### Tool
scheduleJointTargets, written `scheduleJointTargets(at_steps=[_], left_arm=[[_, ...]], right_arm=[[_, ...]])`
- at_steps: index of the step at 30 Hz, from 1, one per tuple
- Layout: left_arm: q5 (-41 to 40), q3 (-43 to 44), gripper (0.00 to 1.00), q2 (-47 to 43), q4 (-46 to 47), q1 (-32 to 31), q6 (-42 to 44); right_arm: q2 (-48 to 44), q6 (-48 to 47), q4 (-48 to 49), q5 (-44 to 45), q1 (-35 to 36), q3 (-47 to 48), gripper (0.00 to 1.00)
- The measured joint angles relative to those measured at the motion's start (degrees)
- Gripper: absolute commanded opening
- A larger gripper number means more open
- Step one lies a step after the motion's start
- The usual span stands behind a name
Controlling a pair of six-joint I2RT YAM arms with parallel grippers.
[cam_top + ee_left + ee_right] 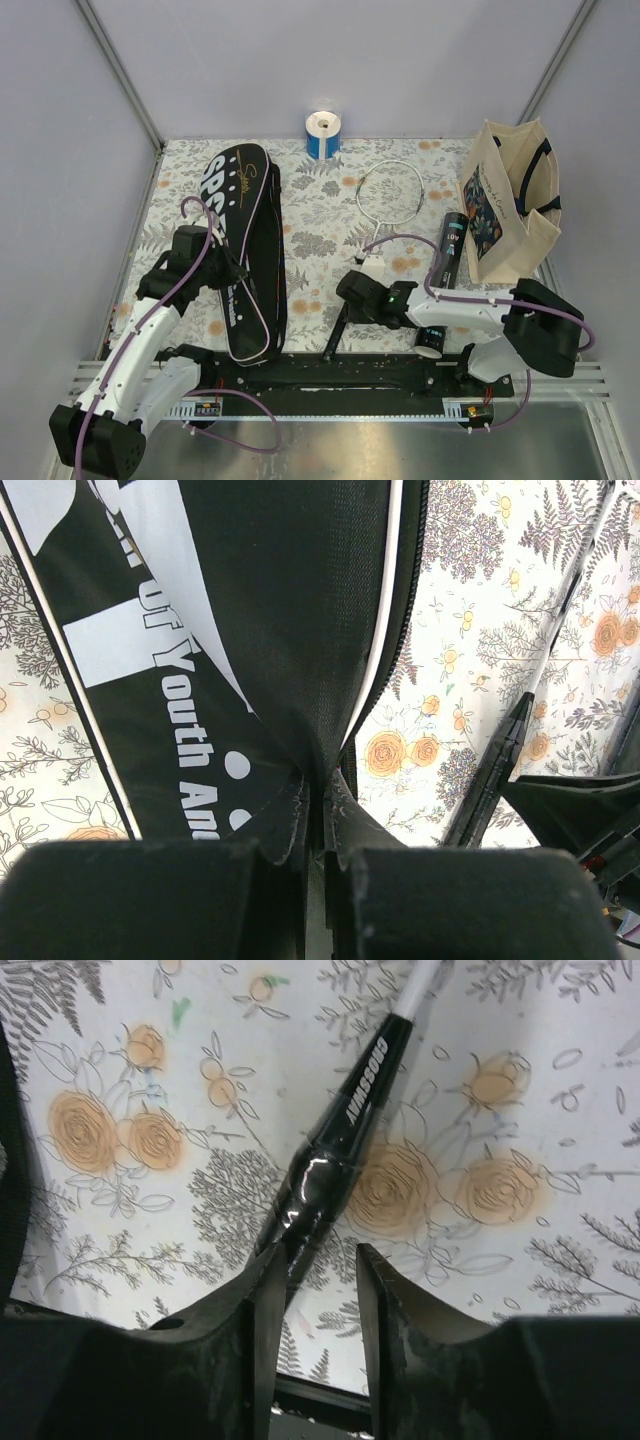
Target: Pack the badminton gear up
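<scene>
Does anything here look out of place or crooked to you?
The long black racket cover is puckered where the left gripper pinches its fabric into a ridge. The white-framed racket lies slanted, its black handle off-centre against one finger of the right gripper. Nothing looks spilled or broken.

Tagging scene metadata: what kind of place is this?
Likely a lab robot test cell: plain pale walls with metal frame posts box in a floral-covered table, and the left arm and right arm are bolted to a mounting rail at its near edge.
</scene>
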Motion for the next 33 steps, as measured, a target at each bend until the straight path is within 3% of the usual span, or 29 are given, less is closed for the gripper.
scheduleJointTargets(at_steps=[7, 18, 27, 33], left_arm=[[0.0, 0.0, 0.0, 0.1, 0.0, 0.0, 0.0], [0.1, 0.0, 0.0, 0.1, 0.0, 0.0, 0.0], [0.0, 0.0, 0.0, 0.1, 0.0, 0.1, 0.0], [0.1, 0.0, 0.0, 0.0, 0.0, 0.1, 0.0]], right_arm=[[-7.1, 0.9, -5.9, -0.5, 0.6, -4.9, 0.62], [-7.2, 13.6, -9.8, 3.2, 0.6, -0.4, 0.66], [4.5, 17.8, -11.6, 6.1, 0.7, 7.5, 0.65], [9.0, 16.5, -11.1, 5.9, 0.9, 8.2, 0.49]])
